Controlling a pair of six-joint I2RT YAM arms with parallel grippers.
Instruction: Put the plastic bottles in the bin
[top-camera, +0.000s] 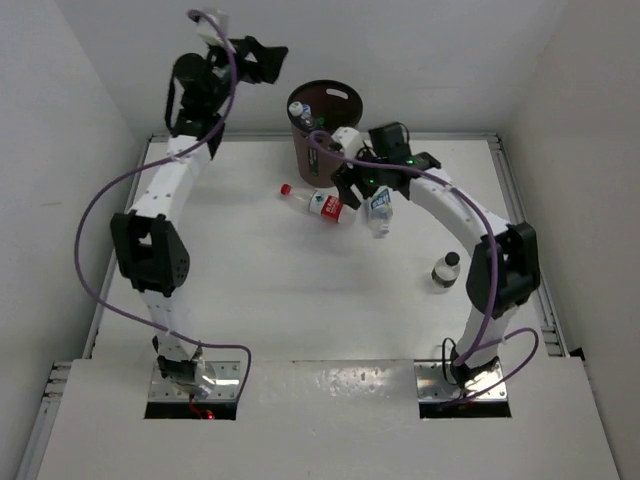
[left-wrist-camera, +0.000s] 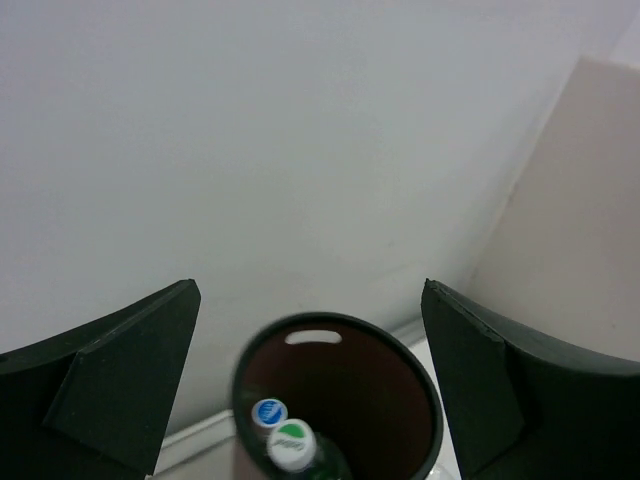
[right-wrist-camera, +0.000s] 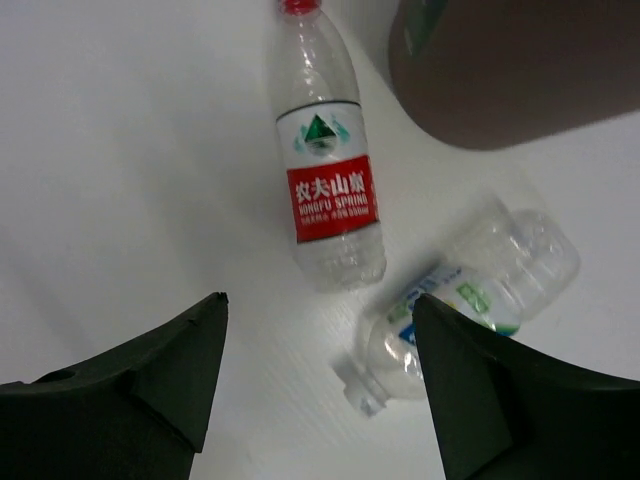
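Left claw (left-wrist-camera: 310, 292), jaws apart and empty, to the left of the bin (left-wrist-camera: 375, 395), which holds a green-capped bottle (left-wrist-camera: 291, 446) and a blue-capped bottle (left-wrist-camera: 268, 412). Right claw (right-wrist-camera: 318, 300), jaws apart, above the red-labelled bottle (right-wrist-camera: 328, 190) and blue-labelled bottle (right-wrist-camera: 470, 300) lying on the counter (right-wrist-camera: 120, 150), likely lining up a grasp.

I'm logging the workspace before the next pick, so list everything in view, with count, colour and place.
bin: one, dark brown, far middle of the table
blue-capped bottle: one, clear, inside the bin
green-capped bottle: one, green, inside the bin beside the blue-capped one
red-labelled bottle: one, clear with a red cap, lying on the table near the bin
blue-white labelled bottle: one, clear, lying to the right of the red-labelled one
short bottle: one, dark label, white cap, upright on the right of the table
table: one, white
left tool: one, black, open, raised to the left of the bin
right tool: one, black, open, above the two lying bottles
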